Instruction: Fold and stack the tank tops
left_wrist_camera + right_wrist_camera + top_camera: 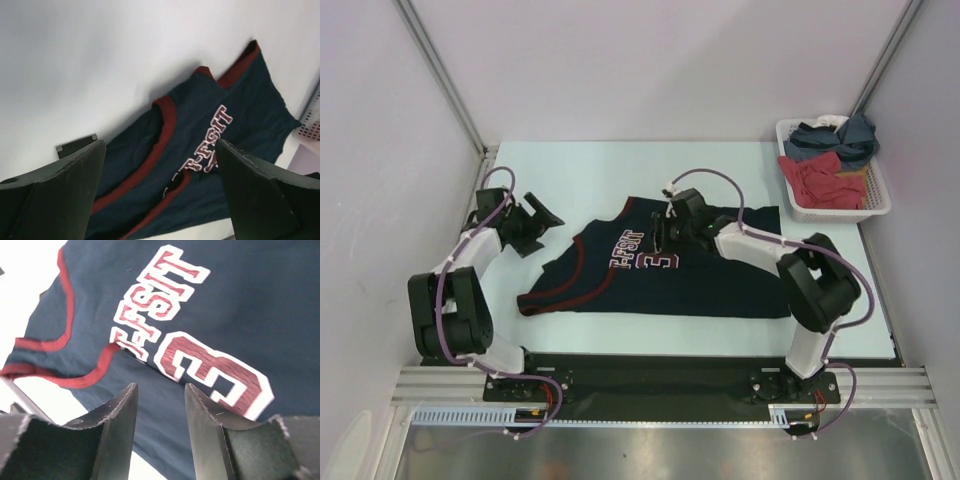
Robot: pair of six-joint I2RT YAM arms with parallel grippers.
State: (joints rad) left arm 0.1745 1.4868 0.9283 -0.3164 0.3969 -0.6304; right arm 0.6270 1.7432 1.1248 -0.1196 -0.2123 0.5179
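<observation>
A soft dark navy sleeveless tank top [705, 285] with red ribbed trim and blocky white-edged red lettering lies spread flat, slightly rumpled, mid-way across the smooth pale surface [580, 170]. The right gripper [665, 236] hangs just over the lettering, its matte black jaws partly apart with nothing between them. The left gripper [536, 226] gapes wide beside the shirt's left edge. Crumpled slate-blue cloth [842, 140] and red cloth [825, 182] fill a white perforated plastic basket [880, 207] at the far right.
</observation>
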